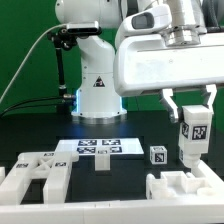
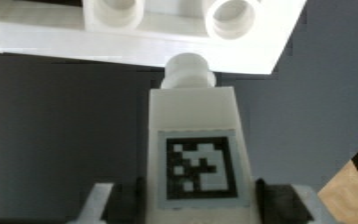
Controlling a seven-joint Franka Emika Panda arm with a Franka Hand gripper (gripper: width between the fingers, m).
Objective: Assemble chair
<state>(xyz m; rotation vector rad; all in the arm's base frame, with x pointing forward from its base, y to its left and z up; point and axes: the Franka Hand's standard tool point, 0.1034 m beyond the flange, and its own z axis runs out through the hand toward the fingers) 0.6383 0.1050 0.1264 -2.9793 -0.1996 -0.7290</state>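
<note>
- The gripper hangs at the exterior view's right, its fingers closed on the upper part of a white post.
- The post stands upright and carries a square tag on its facing side.
- In the wrist view the post's rounded peg points toward a white block that has two round holes; the peg's tip overlaps the block's edge, and whether it touches I cannot tell.
- In the exterior view the post's lower end is just above a notched block at the front right; contact cannot be made out there either.
- A small tagged cube lies on the black table, just beside the post on the exterior view's left.
- The marker board lies flat near the middle, before the robot base.
- A short white piece stands just in front of the board.
- More chair parts, slabs and notched blocks, lie at the front on the exterior view's left, well apart from the gripper.
</note>
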